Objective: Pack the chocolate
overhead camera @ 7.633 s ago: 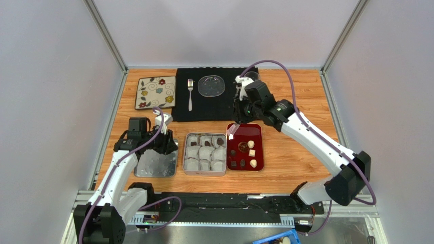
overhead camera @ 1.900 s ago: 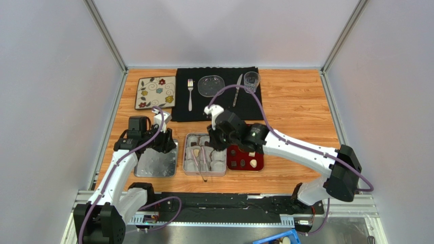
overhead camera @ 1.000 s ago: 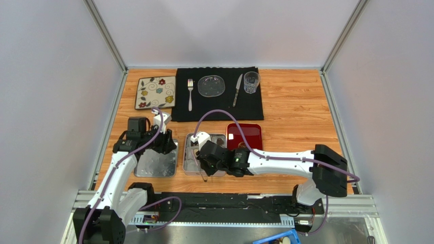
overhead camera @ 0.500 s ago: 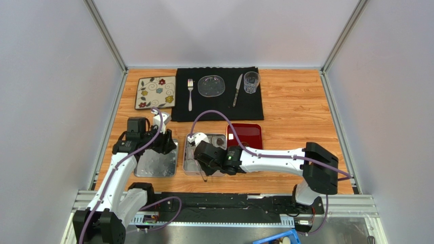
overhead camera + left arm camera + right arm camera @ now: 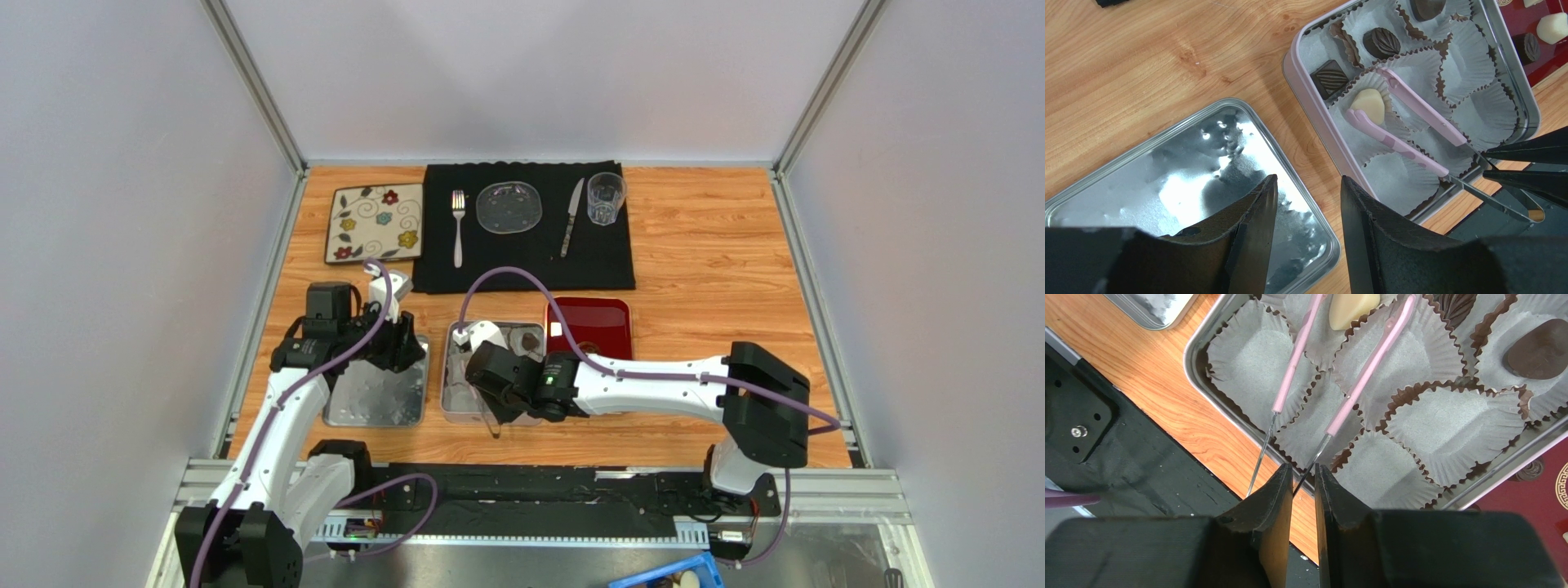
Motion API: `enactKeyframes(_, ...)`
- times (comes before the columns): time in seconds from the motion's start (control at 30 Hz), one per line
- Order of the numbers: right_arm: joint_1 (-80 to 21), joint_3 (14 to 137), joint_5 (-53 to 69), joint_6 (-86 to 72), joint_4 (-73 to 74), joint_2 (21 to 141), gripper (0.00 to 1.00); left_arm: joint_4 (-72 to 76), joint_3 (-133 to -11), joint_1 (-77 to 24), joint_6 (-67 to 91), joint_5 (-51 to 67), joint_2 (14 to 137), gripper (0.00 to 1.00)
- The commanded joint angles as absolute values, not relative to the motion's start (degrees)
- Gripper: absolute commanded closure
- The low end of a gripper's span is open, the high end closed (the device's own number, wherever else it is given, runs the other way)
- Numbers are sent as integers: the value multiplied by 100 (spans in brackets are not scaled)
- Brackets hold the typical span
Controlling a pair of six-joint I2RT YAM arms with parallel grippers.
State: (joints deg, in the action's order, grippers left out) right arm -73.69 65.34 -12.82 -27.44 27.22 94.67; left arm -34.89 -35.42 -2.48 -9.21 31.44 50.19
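The right gripper (image 5: 1301, 471) has brought the pink tongs (image 5: 1370, 367) across from the red tray (image 5: 589, 321), and their tips stand spread beside a cream-white chocolate (image 5: 1368, 105) now lying in a paper cup (image 5: 1389, 122) inside the tin (image 5: 1295, 67), upper middle of the left wrist view, seemingly delivered.

Right gripper (image 5: 1303, 473) at the tin (image 5: 1190, 355) edge, pink tongs (image 5: 1364, 373) reaching into the paper cups (image 5: 1444, 422).
Black fingers nearly together with a thin slit between them. One bare metal leg of the tongs runs into the slit and the other disappears behind a finger, so the grip is unclear. Both pink arms lie over the tin, either side of a cream chocolate (image 5: 1350, 307) sitting in a cup at the end away from the gripper. Dark chocolate (image 5: 1541, 354) in a cup at the tin's right side, ridged dark chocolate (image 5: 1457, 302) beside it, cut off. Red tray (image 5: 1517, 508) just right of the tin, wooden table (image 5: 1155, 380) left of it, black rail (image 5: 1100, 447) beyond that.
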Motion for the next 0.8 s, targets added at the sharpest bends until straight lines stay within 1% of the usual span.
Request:
enactKeyframes(0.0,-7348,6820,-1398,-2786,2742,9571,77,-3445,-3691,-229,-993,3234,4939,49)
enactKeyframes(0.07,-7339,6873,-1371,-2795,2812,9667,77,-3445,-3700,-229,-976,3243,4939,49)
enactKeyframes(0.17,-7356,6943,-1354,-2804,2883,9729,82,-3445,-3700,-229,-967,3252,4940,49)
enactKeyframes(0.2,-7348,6943,-1362,-2821,2883,9712,88,-3454,-3700,-229,-975,3252,4939,49)
enactKeyframes(0.27,-7348,6970,-1415,-2813,2926,9677,94,-3445,-3700,-229,-967,3252,4957,49)
enactKeyframes(0.3,-7348,6987,-1476,-2804,2953,9616,99,-3437,-3700,-229,-975,3243,4948,49)
enactKeyframes(0.33,-7348,7022,-1520,-2795,3031,9580,100,-3437,-3700,-229,-967,3252,4948,49)
enactKeyframes(0.77,-7348,6943,-1837,-2795,3111,9009,100,-3419,-3762,-229,-932,3296,5001,49)
